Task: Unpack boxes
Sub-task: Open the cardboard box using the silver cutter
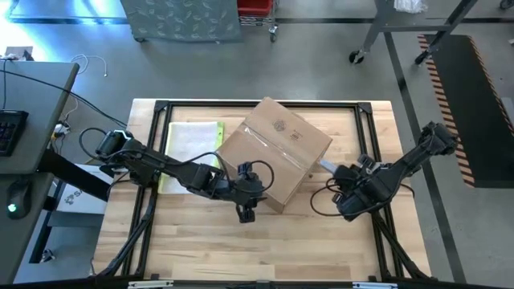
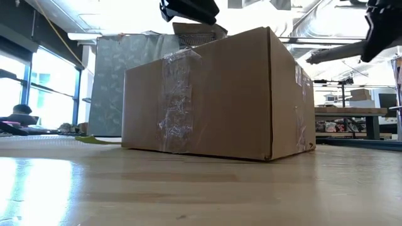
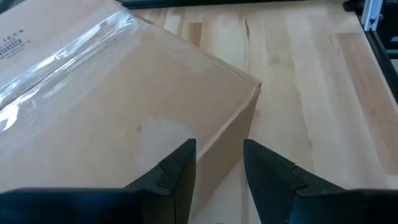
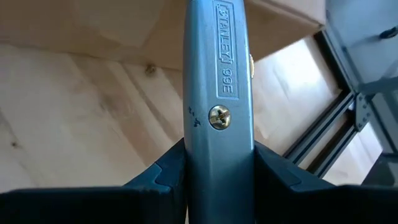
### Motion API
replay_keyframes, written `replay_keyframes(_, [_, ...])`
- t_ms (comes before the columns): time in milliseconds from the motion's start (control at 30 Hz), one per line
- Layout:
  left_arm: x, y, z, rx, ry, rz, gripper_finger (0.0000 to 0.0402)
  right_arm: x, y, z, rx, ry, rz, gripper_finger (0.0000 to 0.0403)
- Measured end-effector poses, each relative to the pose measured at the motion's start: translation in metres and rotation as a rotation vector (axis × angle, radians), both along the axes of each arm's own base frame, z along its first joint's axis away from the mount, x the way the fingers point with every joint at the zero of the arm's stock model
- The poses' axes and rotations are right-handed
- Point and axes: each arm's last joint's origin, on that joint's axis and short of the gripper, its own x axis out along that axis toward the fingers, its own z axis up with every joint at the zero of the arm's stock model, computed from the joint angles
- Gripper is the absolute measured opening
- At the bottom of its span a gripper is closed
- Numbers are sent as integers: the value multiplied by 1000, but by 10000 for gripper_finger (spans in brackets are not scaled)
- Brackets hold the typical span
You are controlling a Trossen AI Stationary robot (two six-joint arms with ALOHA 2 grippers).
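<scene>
Utility knife between the right gripper's jaws.

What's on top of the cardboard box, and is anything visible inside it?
Clear tape runs along the top seam of the cardboard box, beside small printed symbols. The flaps are shut, so the contents are hidden.
</scene>
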Motion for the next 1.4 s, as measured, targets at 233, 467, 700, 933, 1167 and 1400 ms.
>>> replay_keyframes(233, [0, 0, 0, -1, -4, 0, 115, 1, 1, 0, 2, -22, -4, 104])
replay_keyframes(467, [0, 0, 0, -1, -3, -1, 115, 1, 1, 0, -4, -18, 9, 104])
replay_keyframes(700, [0, 0, 0, -2, -3, -1, 115, 2, 2, 0, 3, -43, -3, 104])
replay_keyframes(933, [0, 0, 0, -1, -4, -1, 115, 2, 2, 0, 3, -50, -2, 104])
replay_keyframes(1167, [0, 0, 0, -1, -4, -1, 115, 3, 3, 0, 13, -53, -4, 104])
replay_keyframes(1400, [0, 0, 0, -2, -4, -1, 115, 3, 3, 0, 8, -57, -2, 104])
